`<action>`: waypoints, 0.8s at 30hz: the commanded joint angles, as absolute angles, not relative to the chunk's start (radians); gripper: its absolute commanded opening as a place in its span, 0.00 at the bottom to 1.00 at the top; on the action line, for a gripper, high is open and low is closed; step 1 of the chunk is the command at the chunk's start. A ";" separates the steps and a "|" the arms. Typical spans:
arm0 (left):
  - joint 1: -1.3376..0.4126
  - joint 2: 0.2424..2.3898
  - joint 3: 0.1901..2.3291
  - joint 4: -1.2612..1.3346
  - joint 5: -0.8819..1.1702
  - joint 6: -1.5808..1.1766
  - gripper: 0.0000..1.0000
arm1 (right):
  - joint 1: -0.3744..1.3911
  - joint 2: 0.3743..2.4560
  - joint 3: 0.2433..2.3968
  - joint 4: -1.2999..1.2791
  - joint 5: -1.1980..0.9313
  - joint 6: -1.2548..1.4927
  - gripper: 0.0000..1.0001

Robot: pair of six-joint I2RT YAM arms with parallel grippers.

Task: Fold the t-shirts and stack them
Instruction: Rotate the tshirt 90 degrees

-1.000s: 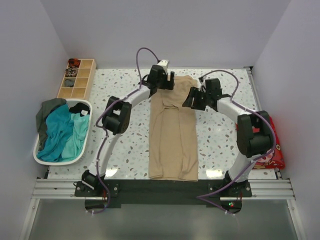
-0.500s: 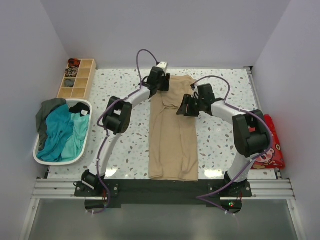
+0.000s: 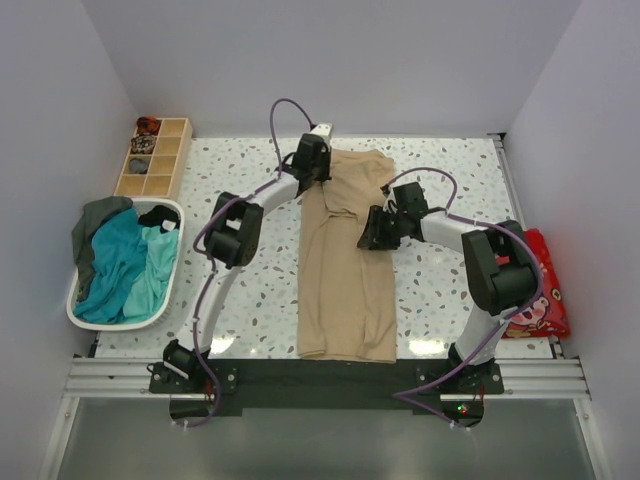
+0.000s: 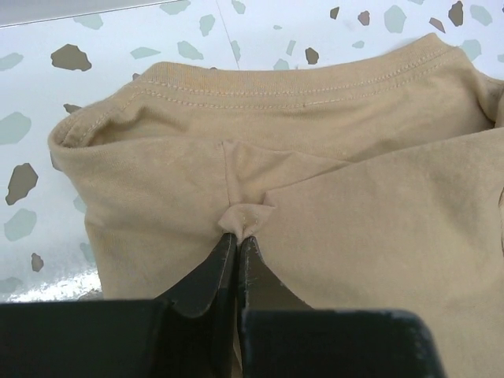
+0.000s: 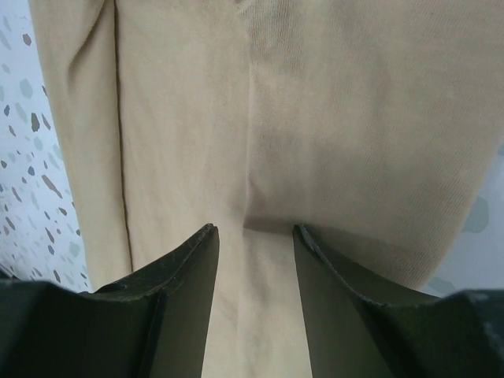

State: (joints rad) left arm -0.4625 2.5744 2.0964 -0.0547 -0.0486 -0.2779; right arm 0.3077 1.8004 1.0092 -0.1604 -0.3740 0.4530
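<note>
Collar pinch: left gripper (image 4: 238, 235) is clamped on a small pleat of the beige t-shirt (image 3: 345, 265) at the far part of the table (image 3: 430, 312).
The shirt lies as a long strip, collar far and hem near, its axis running out from the bases btwn the arms. The left arm is nearest the collar. The right gripper (image 5: 253, 230), jaws apart, hangs over the right half, prob. gripping nothing. The teal t-shirt (image 3: 120, 262) and dark t-shirt (image 3: 92, 225) sit in the white basket (image 3: 112, 326). No legible writing.

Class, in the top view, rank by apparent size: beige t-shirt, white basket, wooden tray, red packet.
beige t-shirt
white basket
wooden tray
red packet, partly hidden, so its place is unsure
</note>
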 commanded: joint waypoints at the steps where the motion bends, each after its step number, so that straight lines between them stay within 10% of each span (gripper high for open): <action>1: -0.434 2.468 2.051 0.049 -0.066 -0.291 0.01 | 0.313 1.827 0.989 -0.170 -0.311 0.454 0.48; 6: -0.426 2.441 2.026 0.087 -0.048 -0.296 0.12 | 0.313 1.861 0.988 -0.170 -0.313 0.454 0.48; 14: -0.426 2.444 2.023 0.097 -0.006 -0.302 0.00 | 0.313 1.878 0.980 -0.161 -0.321 0.448 0.50; 24: -0.425 2.424 1.991 0.110 -0.005 -0.304 0.37 | 0.313 1.910 0.985 -0.169 -0.325 0.442 0.54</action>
State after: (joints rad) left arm -0.4385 2.5076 1.9976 0.0456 -0.0097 -0.3031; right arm 0.3077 1.8282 1.0134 -0.1070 -0.4030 0.4706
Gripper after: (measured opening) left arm 0.293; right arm 0.528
